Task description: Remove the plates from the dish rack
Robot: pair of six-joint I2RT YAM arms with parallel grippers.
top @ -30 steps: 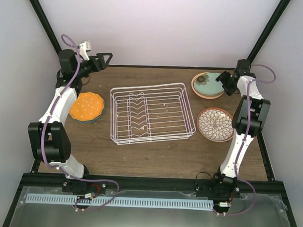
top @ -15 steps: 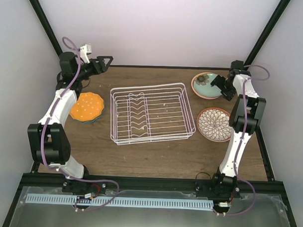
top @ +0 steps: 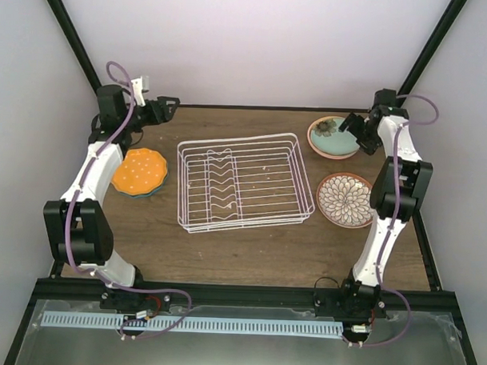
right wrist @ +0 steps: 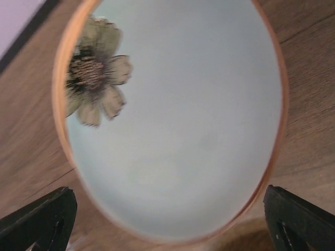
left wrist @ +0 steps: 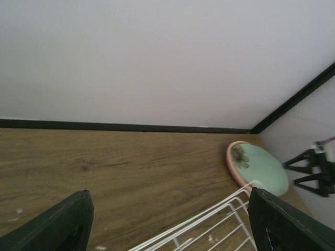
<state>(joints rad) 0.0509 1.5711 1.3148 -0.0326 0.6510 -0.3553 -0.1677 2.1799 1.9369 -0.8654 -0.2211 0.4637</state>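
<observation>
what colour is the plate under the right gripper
Plate: pale green, one flower print; right wrist view.

Soft, even light, faint shadows; the close plate looks blurred.

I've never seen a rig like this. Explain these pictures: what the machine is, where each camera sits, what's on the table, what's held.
Two robot arms are bolted at the near edge of a table. The wide picture looks down from above and behind; the other two come from a camera on each wrist. A white wire dish rack stands mid-table, no plates in it. An orange dotted plate lies left; a green flowered plate and a brown-patterned plate lie right. The left hand and right hand are open, holding nothing; the right one hovers over the green plate.
</observation>
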